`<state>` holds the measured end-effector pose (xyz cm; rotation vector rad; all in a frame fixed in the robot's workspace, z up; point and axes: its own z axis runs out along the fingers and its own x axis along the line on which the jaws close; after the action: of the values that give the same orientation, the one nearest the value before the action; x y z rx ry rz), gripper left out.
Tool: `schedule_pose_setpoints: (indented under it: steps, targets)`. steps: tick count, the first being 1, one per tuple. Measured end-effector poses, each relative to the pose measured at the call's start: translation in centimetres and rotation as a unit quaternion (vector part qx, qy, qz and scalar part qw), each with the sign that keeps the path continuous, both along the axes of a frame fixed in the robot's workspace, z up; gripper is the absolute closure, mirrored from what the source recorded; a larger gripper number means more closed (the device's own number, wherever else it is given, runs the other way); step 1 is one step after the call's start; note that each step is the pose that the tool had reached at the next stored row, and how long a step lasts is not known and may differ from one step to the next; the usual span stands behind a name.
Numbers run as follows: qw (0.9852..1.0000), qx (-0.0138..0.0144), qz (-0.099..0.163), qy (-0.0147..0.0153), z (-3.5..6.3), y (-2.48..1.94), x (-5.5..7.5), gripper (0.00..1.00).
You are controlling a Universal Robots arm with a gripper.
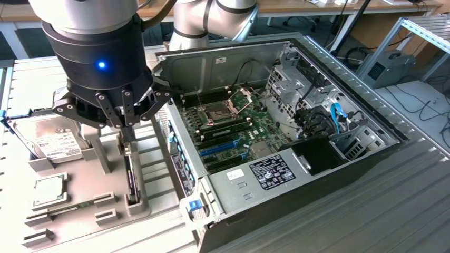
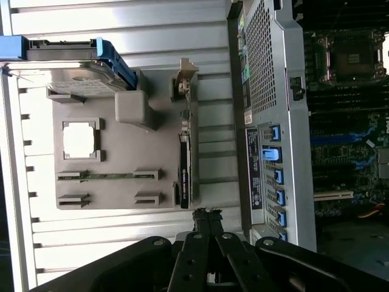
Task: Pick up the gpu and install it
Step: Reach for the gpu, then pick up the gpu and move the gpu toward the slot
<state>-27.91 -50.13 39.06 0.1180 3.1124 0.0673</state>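
The gripper [image 1: 129,137] is seen over the grey holder tray [image 1: 151,158] at the exterior view's left, fingers pressed together with nothing clamped between them. The closed fingertips [image 2: 206,213] are seen in the wrist view as one narrow point. The gpu [image 1: 130,179] is found standing on its long edge in a slot of the tray, below the gripper and apart from it. In the wrist view the card [image 2: 184,173] is shown as a thin dark strip, its near end just beside the fingertips; contact cannot be told. A hard drive [image 1: 55,143] with a white label is held upright at the tray's far side, in a blue frame [image 2: 115,61]. A square processor chip [image 1: 48,188] is set flat in a pocket of the tray, and a memory stick [image 2: 106,176] is laid in a narrow groove near it. The open computer case [image 1: 330,68] is placed just beside the tray, at the exterior view's right, side panel off. The green motherboard [image 1: 250,124] is exposed inside, with blue expansion slots [image 1: 221,149] uncovered. A labelled power supply [image 1: 271,171] is seen at the case's near end.
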Motion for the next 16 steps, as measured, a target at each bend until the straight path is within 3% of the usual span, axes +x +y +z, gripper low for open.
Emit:
schedule_pose_setpoints:
  steps: [16]
  targets:
    - [1.0,0.0,0.0,0.0,0.0,0.0,-0.01,0.87]
